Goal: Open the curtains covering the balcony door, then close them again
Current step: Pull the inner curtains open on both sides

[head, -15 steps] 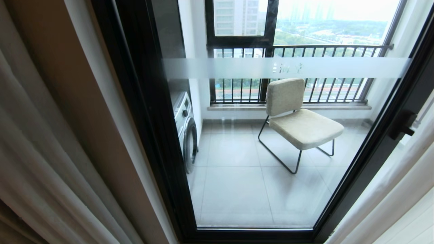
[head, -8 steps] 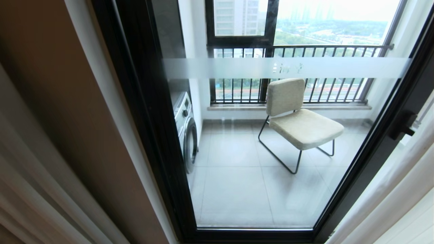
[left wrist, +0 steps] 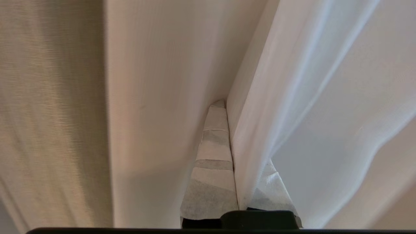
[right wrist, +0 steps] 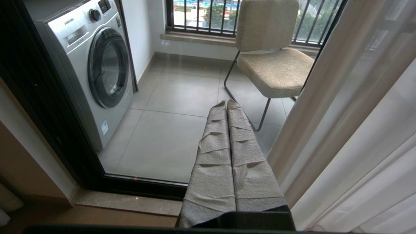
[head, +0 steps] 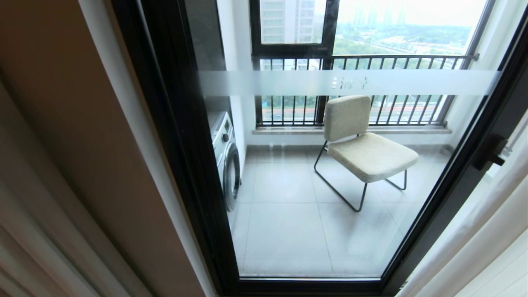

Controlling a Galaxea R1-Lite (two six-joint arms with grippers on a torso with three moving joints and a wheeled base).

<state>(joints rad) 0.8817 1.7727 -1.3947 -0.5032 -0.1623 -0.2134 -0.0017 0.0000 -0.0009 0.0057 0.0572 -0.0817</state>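
Curtains [head: 29, 231] on the left just slid further off the balcony door [head: 313, 173], so opening's nearly done; left gripper [left wrist: 227, 143] is clenched on a sheer fold, right gripper [right wrist: 227, 104] idle, closed empty.

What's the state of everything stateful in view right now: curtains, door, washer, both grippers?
curtains: drawn aside, glass uncovered, folds at both edges of the head view.
balcony door: appears shut, its frosted band across the glass.
washing machine: porthole door shut.
chair: upright, nothing on it.
left gripper: shut on a fold of the curtains.
right gripper: shut, holding nothing, pointing at the door glass.
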